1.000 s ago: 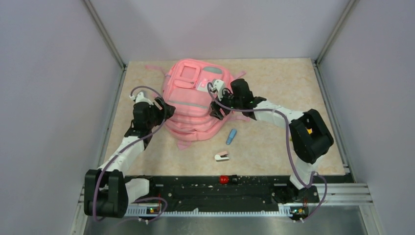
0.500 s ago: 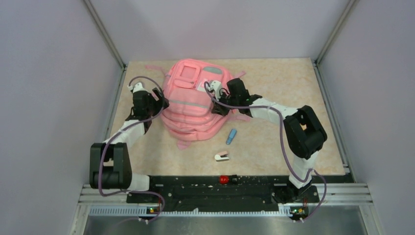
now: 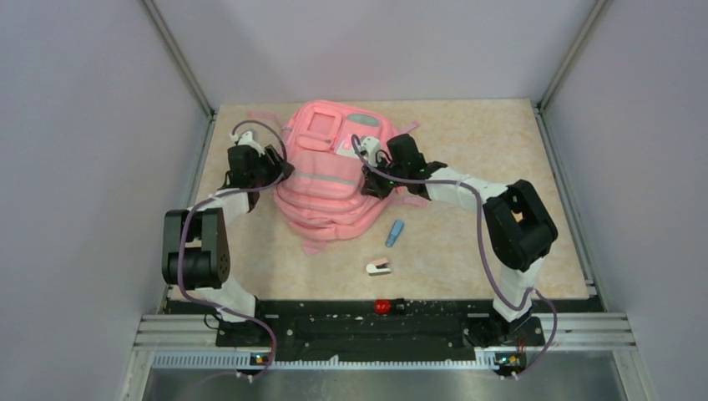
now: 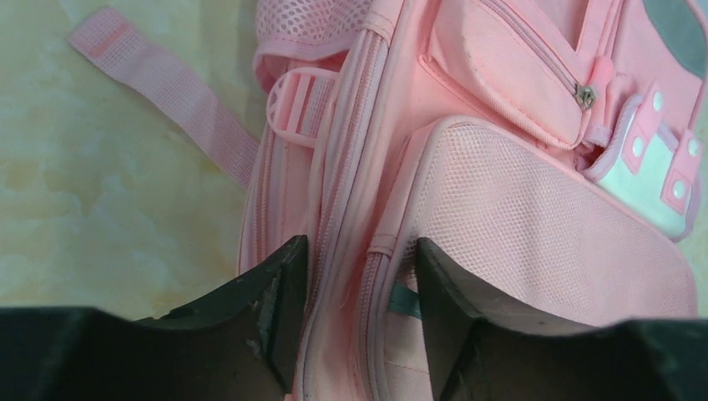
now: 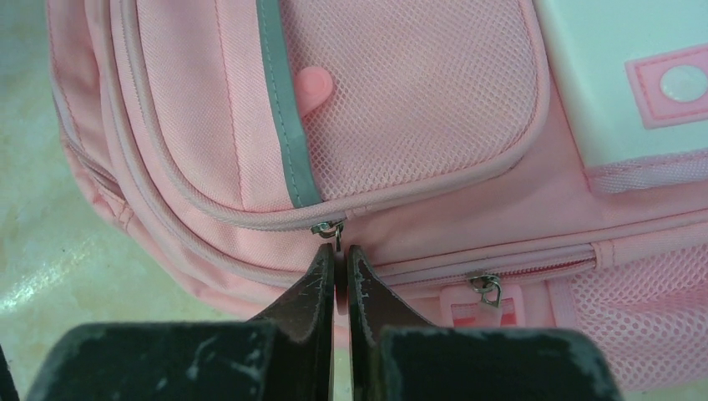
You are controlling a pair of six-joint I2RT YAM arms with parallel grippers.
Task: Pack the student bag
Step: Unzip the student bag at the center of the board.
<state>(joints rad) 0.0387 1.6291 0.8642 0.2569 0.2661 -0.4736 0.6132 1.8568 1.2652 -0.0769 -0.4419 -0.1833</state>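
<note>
Top external view: beige marbled tabletop [image 3: 501, 150], matte, boxed in by plain pale lilac walls [image 3: 75, 167] with grey metal corner posts [image 3: 179, 63]; black rail [image 3: 376, 324] along the bottom edge, red knob [image 3: 382, 306] on it. Student bag [image 3: 330, 171] lies on the table in the upper middle of the frame, between both arms: soft pink woven fabric, lumpy rounded outline, grey band across it. Small blue oblong item [image 3: 395, 232] and white-and-pink item [image 3: 378, 267] lie on the table lower right of the bag, apart from it. Left wrist view: left gripper [image 4: 357, 251] at the bag's side, dark wedge-shaped fingers spread, a piped zip seam between them; cannot tell if they press the fabric. Open-weave mesh panel [image 4: 534, 217] at right, flat webbing strap [image 4: 167, 92] on the table upper left, white patch with round white studs on pink tabs [image 4: 659, 180] far right. Right wrist view: right gripper [image 5: 338, 251] fingers pressed together, pinching the small metal zip pull [image 5: 331, 229] under a mesh pocket [image 5: 417, 83]; grey trim strip [image 5: 284, 109] beside the mesh, second zip pull [image 5: 486, 286] lower right.
</note>
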